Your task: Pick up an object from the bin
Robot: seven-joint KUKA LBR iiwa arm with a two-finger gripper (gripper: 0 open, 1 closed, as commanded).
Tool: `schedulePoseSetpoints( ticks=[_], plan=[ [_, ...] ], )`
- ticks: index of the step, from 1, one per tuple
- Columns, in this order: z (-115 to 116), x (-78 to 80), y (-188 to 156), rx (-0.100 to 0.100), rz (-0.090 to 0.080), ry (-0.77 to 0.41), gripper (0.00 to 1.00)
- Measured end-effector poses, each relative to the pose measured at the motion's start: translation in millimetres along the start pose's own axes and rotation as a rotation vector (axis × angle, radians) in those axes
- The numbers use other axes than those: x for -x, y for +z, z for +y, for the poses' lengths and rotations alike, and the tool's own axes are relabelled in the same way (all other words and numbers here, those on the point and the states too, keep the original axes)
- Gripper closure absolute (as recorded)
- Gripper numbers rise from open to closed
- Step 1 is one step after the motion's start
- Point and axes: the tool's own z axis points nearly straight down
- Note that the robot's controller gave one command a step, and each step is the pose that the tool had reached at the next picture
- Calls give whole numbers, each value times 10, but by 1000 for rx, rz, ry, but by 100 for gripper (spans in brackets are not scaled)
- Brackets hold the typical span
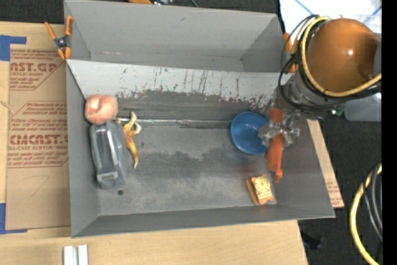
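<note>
The gripper (277,131), spread or pinched I cannot tell, is hanging at the grey metal bin's (173,34) right between a round blue plastic bowl (247,132) and a slim orange-red plastic stick (275,159), and is probably needing centring over one.

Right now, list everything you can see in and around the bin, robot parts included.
bin: one, grey metal, middle of the view
ball: one, pink, peach-like, back left
stapler-like thing: one, grey, left side, in front of the ball
banana-shaped piece: one, yellow, just right of the grey thing
bowl: one, blue, right half
stick-shaped thing: one, orange-red, right of the bowl
small block: one, yellow-brown, front right
gripper: one, grey metal, at the bowl's right edge
arm cover: one, orange, above the bin's right rim
</note>
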Motion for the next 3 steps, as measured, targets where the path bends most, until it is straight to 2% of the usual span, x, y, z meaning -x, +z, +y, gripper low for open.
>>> schedulePoseSetpoints(
  ticks=[1,2,3],
  plan=[
    [55,-215,478,-1,-7,11,100],
    [69,-173,-359,1,-3,-9,100],
    [262,-298,-437,8,-9,-20,100]
  ],
)
